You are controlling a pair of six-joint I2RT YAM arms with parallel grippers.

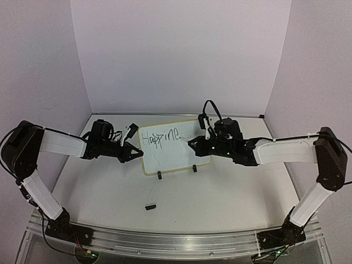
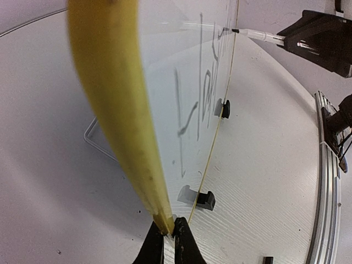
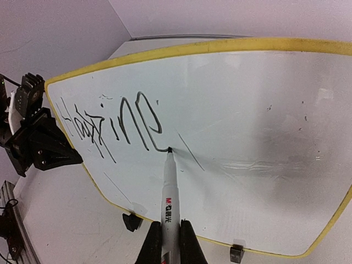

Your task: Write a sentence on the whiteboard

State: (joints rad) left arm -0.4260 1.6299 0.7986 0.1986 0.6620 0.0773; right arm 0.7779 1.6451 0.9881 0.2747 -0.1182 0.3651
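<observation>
- The sentence [image 1: 159,138] is partly written: black strokes reading roughly "Happine" run along the top of the whiteboard [image 1: 176,158]. The last letters are hard to make out from above.
- The whiteboard stands leaning back on two black clip feet [image 1: 159,176] near the middle of the table [image 1: 220,198], between the two grippers.
- The step in hand, as I judge it, is writing the first word. The rest of that word and the second line are not yet done.
- The right gripper [image 3: 170,242] has its fingers pressed onto the marker [image 3: 169,198], whose tip touches the board just past the last stroke.
- The left gripper [image 2: 169,231] pinches the board's yellow rim at its left edge, bracing it.
- The next move calls for light, even tip pressure and short strokes to the right while the left grip holds firm, or the board may tip.
- Both forearms reach inward roughly level, with the wrists pointing at the board from opposite sides.
- A small black piece [image 1: 149,207] lies on the table in front, possibly the cap.
</observation>
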